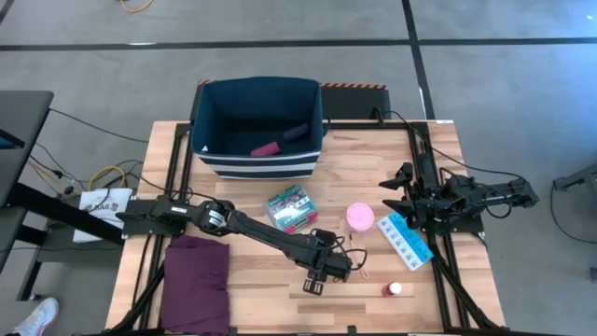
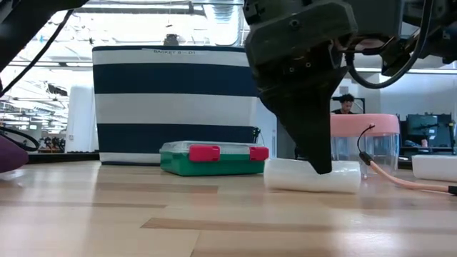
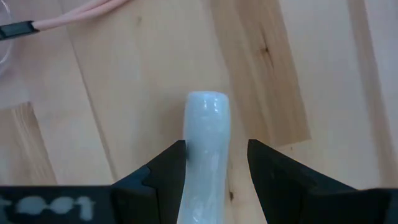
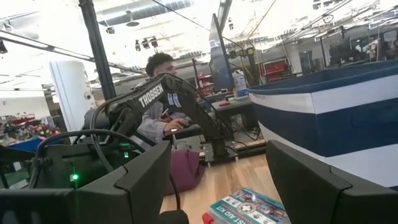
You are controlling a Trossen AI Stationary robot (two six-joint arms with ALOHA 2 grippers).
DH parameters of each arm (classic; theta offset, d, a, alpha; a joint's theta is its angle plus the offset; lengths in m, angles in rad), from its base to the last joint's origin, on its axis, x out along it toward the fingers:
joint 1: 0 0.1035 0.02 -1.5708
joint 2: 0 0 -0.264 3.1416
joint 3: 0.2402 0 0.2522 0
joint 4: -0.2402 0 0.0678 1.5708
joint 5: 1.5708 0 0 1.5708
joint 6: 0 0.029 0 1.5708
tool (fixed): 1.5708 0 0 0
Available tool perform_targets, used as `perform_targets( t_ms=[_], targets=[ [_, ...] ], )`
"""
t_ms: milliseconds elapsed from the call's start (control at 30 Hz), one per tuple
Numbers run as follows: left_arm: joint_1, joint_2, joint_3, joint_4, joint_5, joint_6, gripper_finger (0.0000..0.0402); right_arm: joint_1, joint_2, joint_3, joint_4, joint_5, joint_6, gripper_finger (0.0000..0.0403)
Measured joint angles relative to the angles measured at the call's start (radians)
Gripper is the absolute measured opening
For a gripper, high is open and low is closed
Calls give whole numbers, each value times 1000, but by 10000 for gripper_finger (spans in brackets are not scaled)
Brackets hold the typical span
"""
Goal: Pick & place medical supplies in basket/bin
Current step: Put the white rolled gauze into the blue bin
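The left gripper is down at the worktop, its jaws spread on either side of the white tube, which lies flat on the wood between them, not yet pinched. The right gripper waits near the worktop's right edge with its jaws spread. The basket stands at the back, holding two rolls.

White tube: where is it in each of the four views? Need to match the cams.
High view: not visible; the left gripper covers its spot at the table's front centre.
Low view: white tube lies flat under the left gripper, right of centre.
Left wrist view: white tube between the open fingers.
Right wrist view: not in it.
Shared landmark: striped navy bin.
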Motion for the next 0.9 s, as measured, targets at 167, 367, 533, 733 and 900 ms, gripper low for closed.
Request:
perform_targets(
  t_ms=[167, 367, 533, 733, 900],
  targets=[
    [10, 0, 0, -6, -14, -12, 162, 0, 0, 0, 0, 0, 0, 260],
    [18, 9, 1, -3, -14, -15, 162, 0, 0, 0, 0, 0, 0, 260],
    [22, 11, -54, 20, 19, -17, 162, 0, 0, 0, 2, 0, 0, 260],
    [21, 9, -58, 21, 11, -31, 157, 0, 0, 0, 3, 0, 0, 260],
    [25, 13, -37, 11, 52, -11, 99, 0, 0, 0, 3, 0, 0, 260]
  ],
)
